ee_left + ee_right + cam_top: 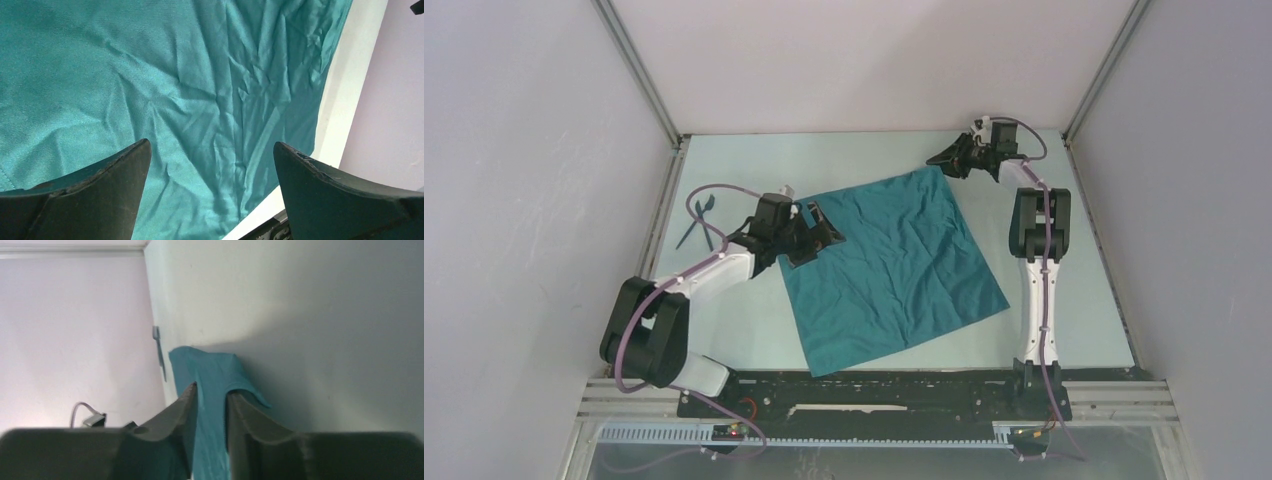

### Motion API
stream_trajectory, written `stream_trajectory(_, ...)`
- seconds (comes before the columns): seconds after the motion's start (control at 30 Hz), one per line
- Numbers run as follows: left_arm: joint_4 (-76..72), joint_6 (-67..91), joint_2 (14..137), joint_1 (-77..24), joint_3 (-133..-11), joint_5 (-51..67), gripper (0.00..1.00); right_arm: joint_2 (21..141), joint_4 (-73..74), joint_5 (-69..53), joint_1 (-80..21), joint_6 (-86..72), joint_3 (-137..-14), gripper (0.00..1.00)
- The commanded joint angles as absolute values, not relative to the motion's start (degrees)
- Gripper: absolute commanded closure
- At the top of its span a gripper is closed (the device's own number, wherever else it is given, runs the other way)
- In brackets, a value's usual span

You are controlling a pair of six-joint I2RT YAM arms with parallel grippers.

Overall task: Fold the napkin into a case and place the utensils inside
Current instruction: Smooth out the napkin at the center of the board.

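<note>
Cloth of wrinkled teal fabric, the napkin [892, 270], is spread flat mid-table. Its far corner is pinched by the right gripper [211, 402]; the left gripper [212, 165] is held wide above its left edge.

pale table [724, 330], teal napkin [894, 270], utensils [701, 222]

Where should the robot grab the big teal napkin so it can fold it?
Probably by a corner. The napkin lies spread flat, so its middle offers nothing to pinch, while the corners stick out over bare table. The right tool already has the far corner between its fingers, coming from the far right. The open left tool sits in past the left corner and would have to move back to come down on it.
</note>
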State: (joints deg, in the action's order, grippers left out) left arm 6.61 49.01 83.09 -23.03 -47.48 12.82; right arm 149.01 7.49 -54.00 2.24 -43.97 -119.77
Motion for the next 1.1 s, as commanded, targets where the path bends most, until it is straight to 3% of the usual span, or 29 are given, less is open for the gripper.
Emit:
stream_trajectory(0.0,6.58,46.79,80.33,-22.50,-49.04,11.92,0.00,149.22,5.17,-55.07,2.61,-44.56,-124.56,0.76)
stream_trajectory(0.17,6.18,46.93,81.19,-19.71,-48.96,13.73,0.00,139.05,-9.31,-58.37,2.57,-40.68,-113.21,0.88)
stream_trajectory(0.27,5.59,47.24,81.88,-17.76,-48.96,14.79,0.00,130.70,-22.26,-62.11,2.64,-41.77,-103.24,0.91)
stream_trajectory(0.43,4.50,47.87,81.98,-16.23,-48.41,14.33,0.00,124.89,-25.67,-62.26,2.53,-38.91,-93.93,0.93)
stream_trajectory(0.53,4.22,48.15,83.66,-15.71,-49.30,15.27,0.00,130.88,-12.35,-53.52,3.54,-35.65,-101.19,0.86)
stream_trajectory(0.67,4.00,48.42,86.26,-15.40,-51.60,15.83,0.00,140.64,12.23,-38.76,4.15,-33.04,-116.44,0.60)
stream_trajectory(0.8,4.06,49.20,89.14,-14.54,-54.05,16.40,0.00,144.79,31.58,-25.11,3.03,-25.76,-132.81,0.51)
stream_trajectory(0.87,4.14,49.70,89.65,-13.87,-55.09,16.27,0.00,140.44,31.66,-21.68,2.39,-23.72,-130.42,0.49)
stream_trajectory(1.07,6.98,50.44,92.87,-12.47,-60.28,12.38,0.00,131.61,33.79,-19.54,-2.10,-19.03,-123.10,0.28)
